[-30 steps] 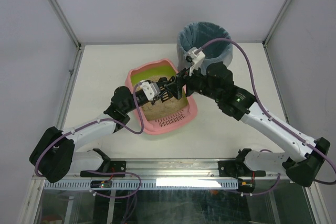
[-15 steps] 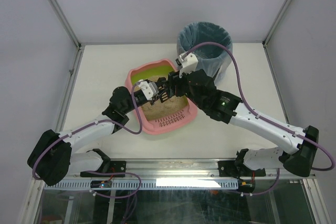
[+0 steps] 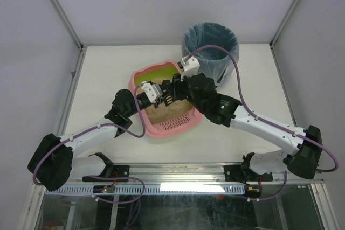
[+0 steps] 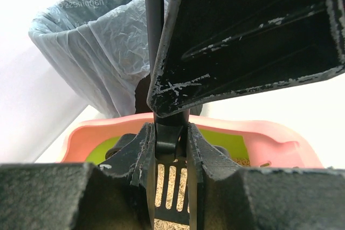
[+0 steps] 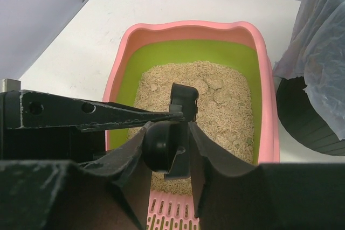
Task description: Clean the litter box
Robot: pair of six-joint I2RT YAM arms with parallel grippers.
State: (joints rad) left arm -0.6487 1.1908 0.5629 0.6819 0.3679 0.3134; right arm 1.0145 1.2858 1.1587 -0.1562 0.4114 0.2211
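Note:
The litter box (image 3: 156, 131) is a pink tray with a green inner wall and beige litter, at mid-table; it also shows in the right wrist view (image 5: 186, 27) and the left wrist view (image 4: 269, 136). A small black slotted scoop (image 5: 183, 98) hangs over the litter. My left gripper (image 3: 163, 95) is shut on the scoop's handle. My right gripper (image 3: 176, 88) comes from the right, and its jaws are closing on the scoop's rounded handle end (image 5: 164, 146). Both grippers meet above the tray's middle.
A round black bin (image 3: 210, 41) lined with a blue bag stands just behind and right of the tray; it also shows in the left wrist view (image 4: 91, 41) and the right wrist view (image 5: 318, 52). The tray's slotted pink ledge (image 3: 177, 125) faces the arms. White walls enclose the table.
My right arm has come down a little and is closing its gripper on the scoop held by the left gripper. The left arm has stayed almost still.

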